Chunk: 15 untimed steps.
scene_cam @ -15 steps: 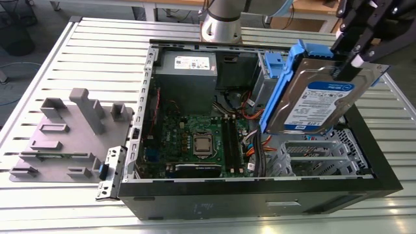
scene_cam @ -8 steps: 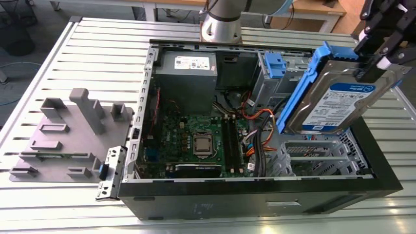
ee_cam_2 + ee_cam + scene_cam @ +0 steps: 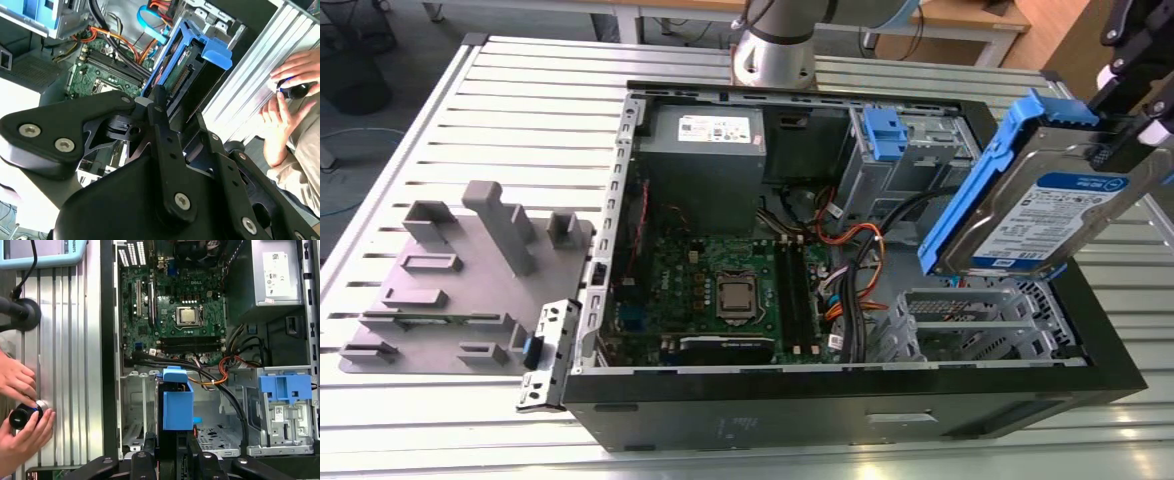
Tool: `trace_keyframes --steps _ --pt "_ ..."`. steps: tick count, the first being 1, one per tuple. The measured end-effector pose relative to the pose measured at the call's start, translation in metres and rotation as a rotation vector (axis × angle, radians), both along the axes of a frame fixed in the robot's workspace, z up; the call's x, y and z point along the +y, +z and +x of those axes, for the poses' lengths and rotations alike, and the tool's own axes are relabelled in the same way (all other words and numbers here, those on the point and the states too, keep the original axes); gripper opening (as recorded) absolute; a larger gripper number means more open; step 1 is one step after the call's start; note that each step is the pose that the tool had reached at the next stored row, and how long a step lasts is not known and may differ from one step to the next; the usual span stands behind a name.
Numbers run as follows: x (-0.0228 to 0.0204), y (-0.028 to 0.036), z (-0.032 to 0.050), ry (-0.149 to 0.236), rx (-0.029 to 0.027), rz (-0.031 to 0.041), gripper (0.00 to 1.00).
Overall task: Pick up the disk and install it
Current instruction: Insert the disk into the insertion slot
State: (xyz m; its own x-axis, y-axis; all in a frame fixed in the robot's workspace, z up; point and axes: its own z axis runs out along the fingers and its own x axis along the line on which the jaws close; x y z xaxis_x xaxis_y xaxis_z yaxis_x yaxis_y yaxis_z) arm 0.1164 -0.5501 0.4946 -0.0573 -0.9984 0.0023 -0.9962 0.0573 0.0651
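- Inside the end effector (image 3: 175, 112), the disk (image 3: 1041, 215) is pinched tight across its flat faces.
- It is judged stiff, heavy and easily hurt.

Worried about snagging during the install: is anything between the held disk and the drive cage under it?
Nothing visible blocks it. The gripper holds the disk tilted above the drive cage, whose top looks open. Black and orange cables run along the cage's edge, beside the path, not across it.

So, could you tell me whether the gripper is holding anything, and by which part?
The gripper holds the disk, pinched across its flat faces at its upper end, above the open computer case.
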Motion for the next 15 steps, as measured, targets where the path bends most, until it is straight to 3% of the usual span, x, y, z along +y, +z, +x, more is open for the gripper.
trace_keyframes --steps 1,2,4,5,7,15 --pt "0.0001 0.0 0.0007 0.0 0.0001 0.001 0.35" --pt "-0.0003 0.0 0.0009 0.0 0.0001 0.029 0.35" --pt "-0.0013 0.0 0.0009 0.0 0.0001 0.0518 0.35" --pt "-0.0021 0.0 0.0009 0.001 0.0001 0.0593 0.35" --pt "-0.0048 -0.0002 0.001 0.001 0.0001 0.0659 0.35" --pt "-0.0233 -0.0018 0.0018 0.001 0.0001 0.075 0.35"
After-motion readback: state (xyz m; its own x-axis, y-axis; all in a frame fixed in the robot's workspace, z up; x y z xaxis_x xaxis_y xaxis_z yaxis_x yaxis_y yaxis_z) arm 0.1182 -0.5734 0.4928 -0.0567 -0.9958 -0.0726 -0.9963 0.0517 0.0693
